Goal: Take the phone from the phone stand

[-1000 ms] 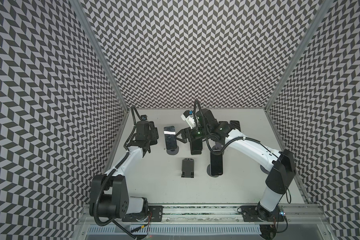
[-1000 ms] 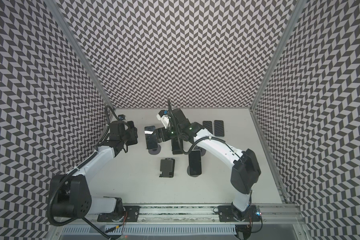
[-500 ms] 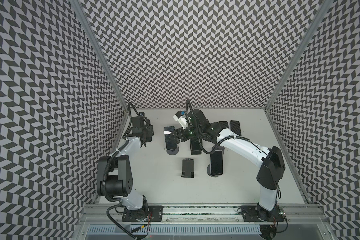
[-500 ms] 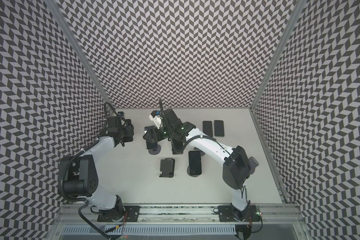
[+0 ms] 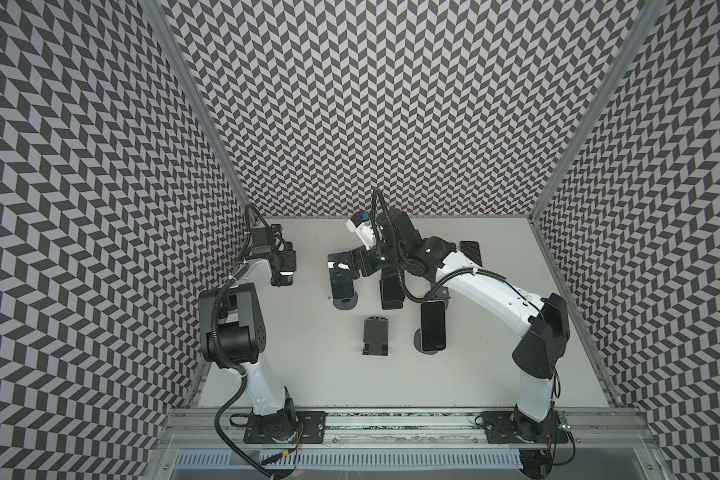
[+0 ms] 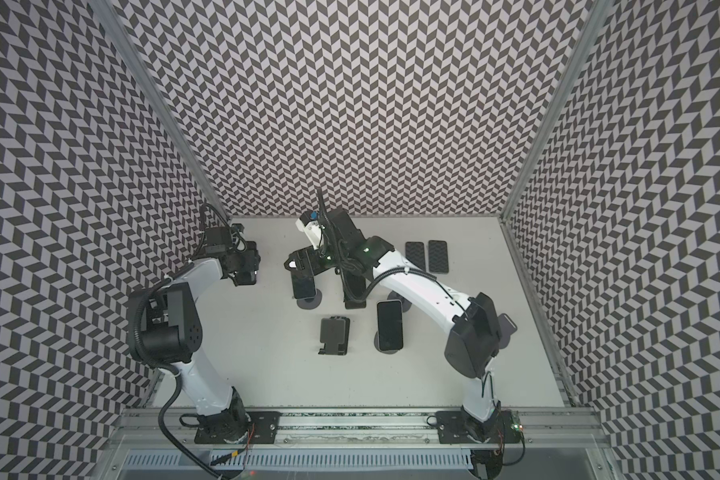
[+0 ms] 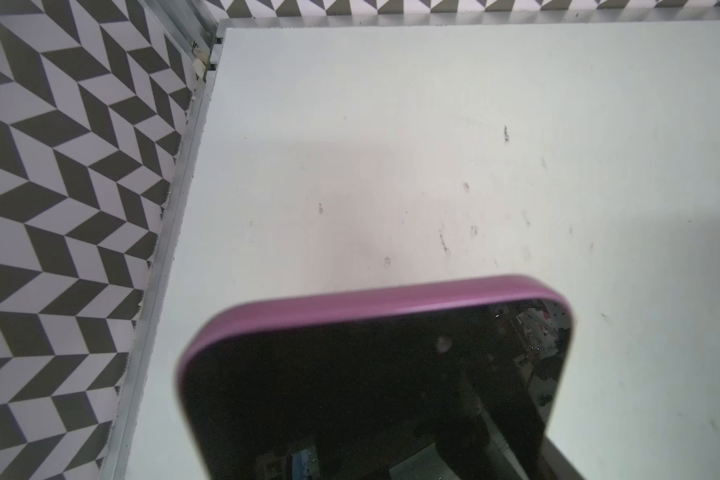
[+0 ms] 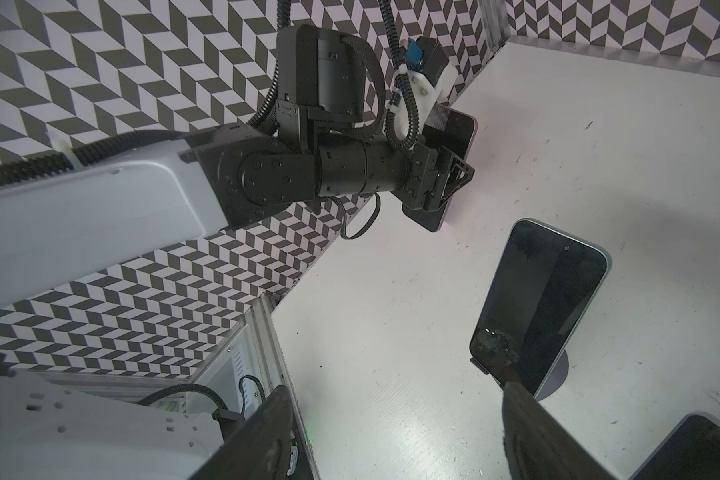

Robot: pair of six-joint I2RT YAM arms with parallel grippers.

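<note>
Pink phone [image 7: 371,374] is off, clamped in left gripper [image 8: 441,183]; right gripper [image 8: 395,395] gapes empty beside another phone [image 8: 541,307] still on its stand [image 8: 560,376].

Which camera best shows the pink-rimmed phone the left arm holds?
The left wrist view: the pink-rimmed phone sits close up, rim and dark glass plain. The right wrist view shows it partly behind the left gripper; both top views, only a dark sliver.
</note>
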